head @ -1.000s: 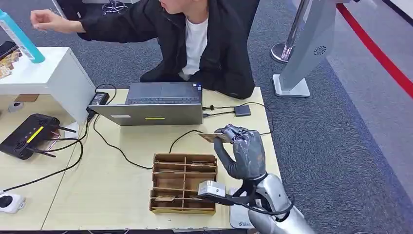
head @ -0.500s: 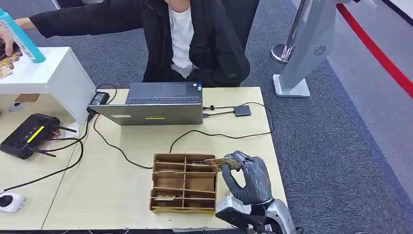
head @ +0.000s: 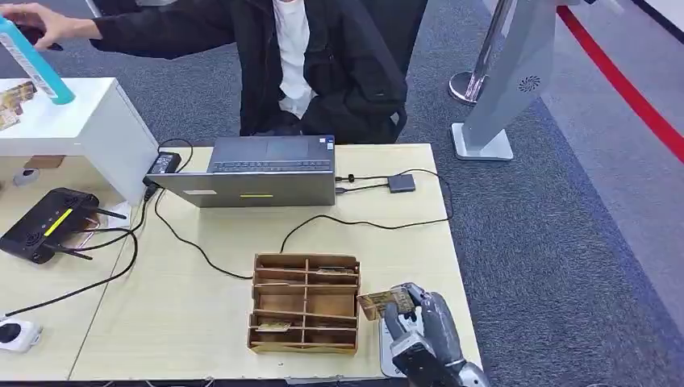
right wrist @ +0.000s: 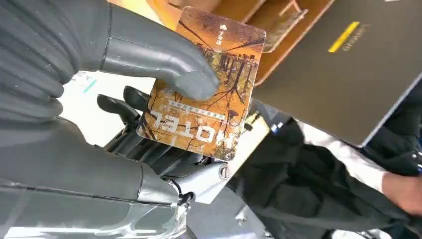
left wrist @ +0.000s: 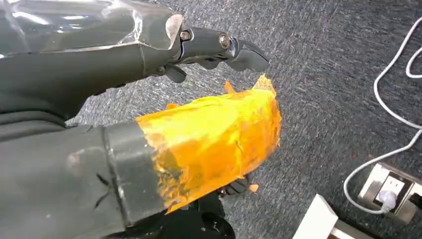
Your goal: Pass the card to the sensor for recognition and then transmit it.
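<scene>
My right hand [head: 421,321] is low at the table's near right edge, just right of the cardboard organizer [head: 305,302]. It pinches an orange-brown hotel card [head: 376,305], held roughly flat and pointing at the organizer. In the right wrist view the thumb [right wrist: 149,55] presses on the card [right wrist: 206,84] and the fingers lie under it. Under the hand lies a white sensor pad [head: 388,361], mostly hidden. My left hand [left wrist: 199,124], thumb wrapped in orange tape, hangs over grey carpet with its fingers straight and nothing in it.
A laptop [head: 258,173] stands at the table's far side, with a small dark device [head: 401,183] and cables to its right. A person in a black jacket [head: 323,64] behind the table reaches left. A white shelf [head: 81,121] and black router [head: 40,222] sit left.
My right hand has drawn back toward me and dropped, carrying the card from above the cable near the laptop to beside the organizer, over the white pad. The person reaches left.
</scene>
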